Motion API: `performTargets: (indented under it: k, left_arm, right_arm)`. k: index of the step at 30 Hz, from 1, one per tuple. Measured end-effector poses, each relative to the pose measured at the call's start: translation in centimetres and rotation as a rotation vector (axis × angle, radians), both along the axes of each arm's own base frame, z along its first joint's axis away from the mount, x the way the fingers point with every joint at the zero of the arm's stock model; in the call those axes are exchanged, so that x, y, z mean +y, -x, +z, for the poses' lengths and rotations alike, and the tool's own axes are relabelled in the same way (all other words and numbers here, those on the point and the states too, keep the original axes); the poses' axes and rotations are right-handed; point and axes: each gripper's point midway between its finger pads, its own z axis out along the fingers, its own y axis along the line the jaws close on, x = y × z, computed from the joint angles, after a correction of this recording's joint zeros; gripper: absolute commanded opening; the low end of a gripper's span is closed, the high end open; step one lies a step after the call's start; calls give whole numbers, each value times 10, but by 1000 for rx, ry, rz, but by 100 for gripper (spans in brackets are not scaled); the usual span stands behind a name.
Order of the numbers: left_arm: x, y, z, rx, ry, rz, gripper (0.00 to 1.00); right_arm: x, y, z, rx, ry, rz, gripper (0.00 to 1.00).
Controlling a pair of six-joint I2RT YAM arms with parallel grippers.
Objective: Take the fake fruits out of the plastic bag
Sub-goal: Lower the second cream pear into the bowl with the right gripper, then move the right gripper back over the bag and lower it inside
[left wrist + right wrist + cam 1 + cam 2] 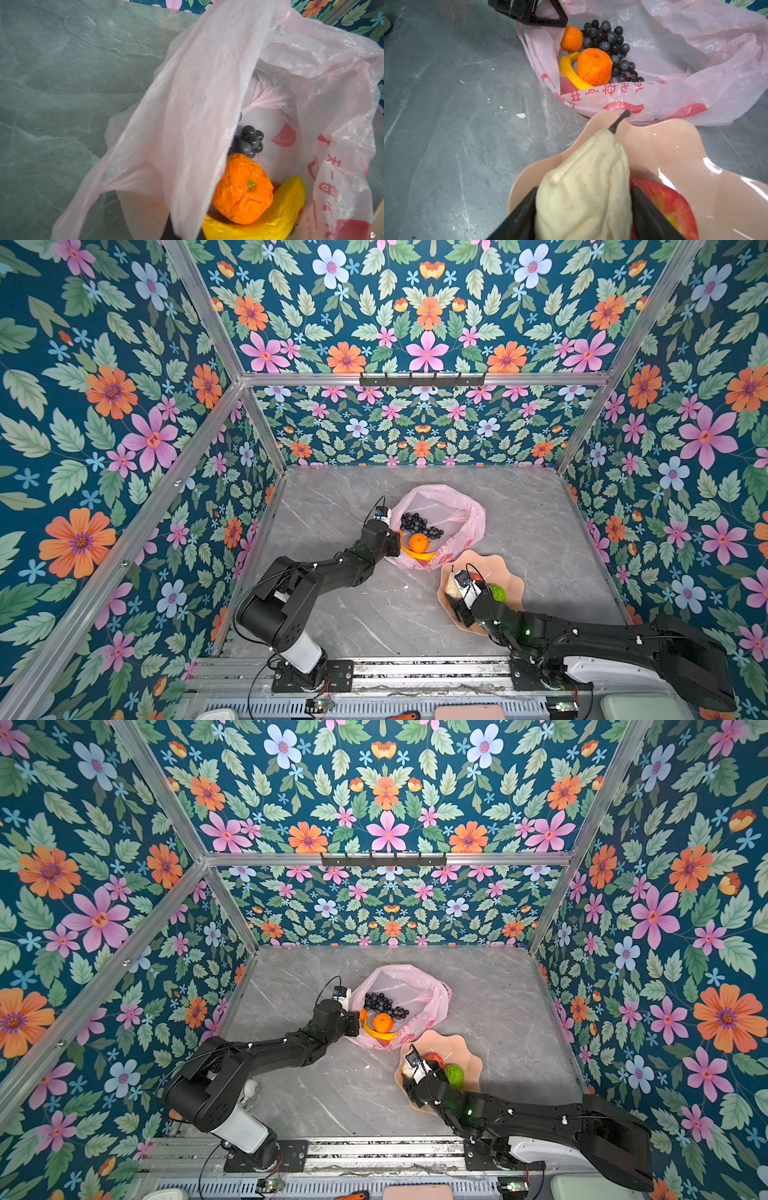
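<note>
Two claws are busy: your right claw (583, 209) has its jaws either side of the cream pear (583, 187) over the peach bowl (675, 145), while your left claw (392, 541), closed, pinches the plastic bag (465, 514) rim. The orange (418, 542), banana (419, 554) and grapes (417, 524) remain inside, just beyond the bowl, the banana's long axis lying along the bag's near edge, closest to your left claw.

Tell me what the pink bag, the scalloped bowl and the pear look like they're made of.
Bag: thin plastic film, translucent and crinkled, fruit showing through. Bowl: probably hard plastic or glazed ceramic; smooth, glossy, sharp highlights. Pear: likely soft foam or rubbery plastic; matte, creased, dented skin.
</note>
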Motion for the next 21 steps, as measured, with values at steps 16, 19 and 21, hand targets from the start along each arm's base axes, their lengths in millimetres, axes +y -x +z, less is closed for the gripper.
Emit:
performTargets:
  k: [16, 19, 21]
  left_arm:
    - [0, 0, 1, -2, 0, 3, 0]
    - [0, 0, 1, -2, 0, 3, 0]
    - [0, 0, 1, -4, 0, 3, 0]
  right_arm:
    - [0, -2, 21, -35, -44, -7, 72]
    - [0, -8, 37, -42, -79, -42, 71]
    - [-1, -17, 48, -35, -103, -80, 70]
